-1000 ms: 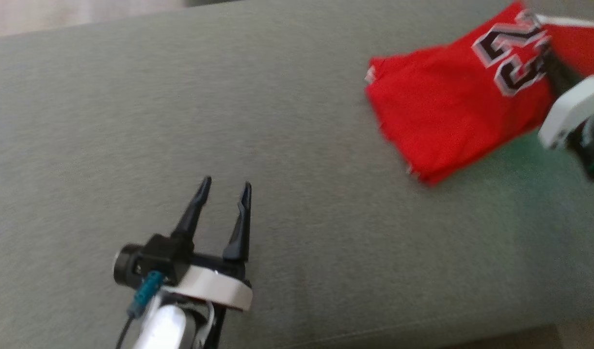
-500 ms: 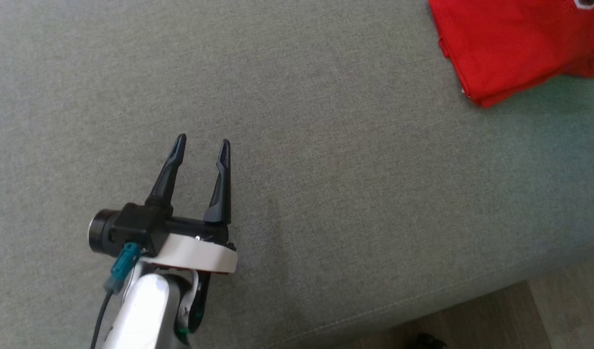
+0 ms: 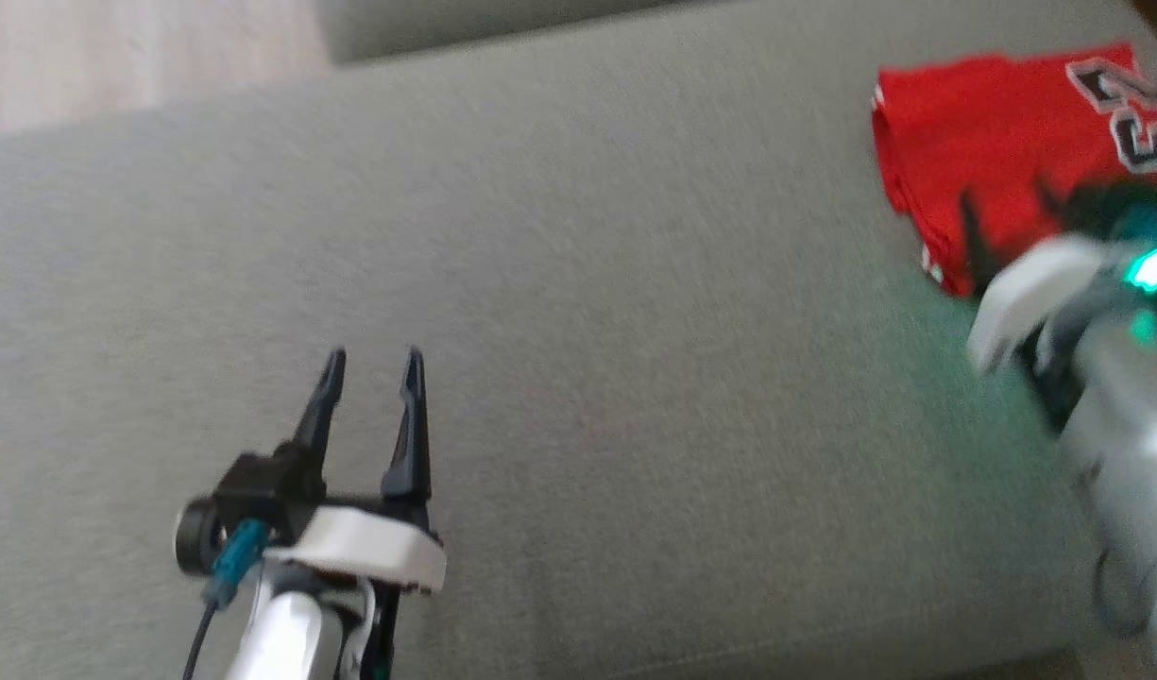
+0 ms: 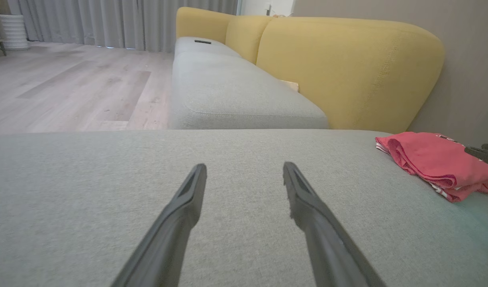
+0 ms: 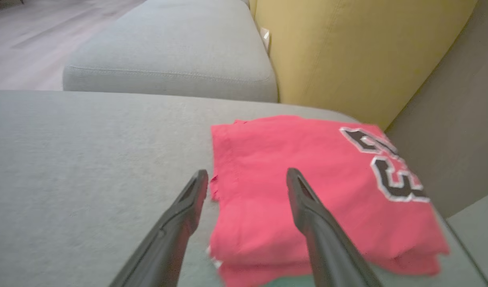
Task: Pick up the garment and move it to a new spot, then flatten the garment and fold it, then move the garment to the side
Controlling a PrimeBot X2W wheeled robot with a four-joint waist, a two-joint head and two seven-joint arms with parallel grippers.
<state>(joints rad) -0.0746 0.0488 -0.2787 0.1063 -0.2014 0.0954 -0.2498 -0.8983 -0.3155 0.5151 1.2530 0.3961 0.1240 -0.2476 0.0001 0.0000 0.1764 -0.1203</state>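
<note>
The right end effector (image 3: 1005,200) has just let go. A second ago its fingers were closed at the edge of the jersey (image 3: 994,142); now they stand apart above its near edge, at the upper right of the head view. The jersey lies folded and free on the grey sofa cushion (image 3: 635,283), close to the yellow backrest (image 5: 347,52). The left end effector (image 3: 374,357) hovers at lower left, fingers apart, well clear. The move to the side looks finished.

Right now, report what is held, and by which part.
Nothing is held. Left gripper, jaws open, over the cushion; right gripper, jaws open, above the folded jersey.
</note>
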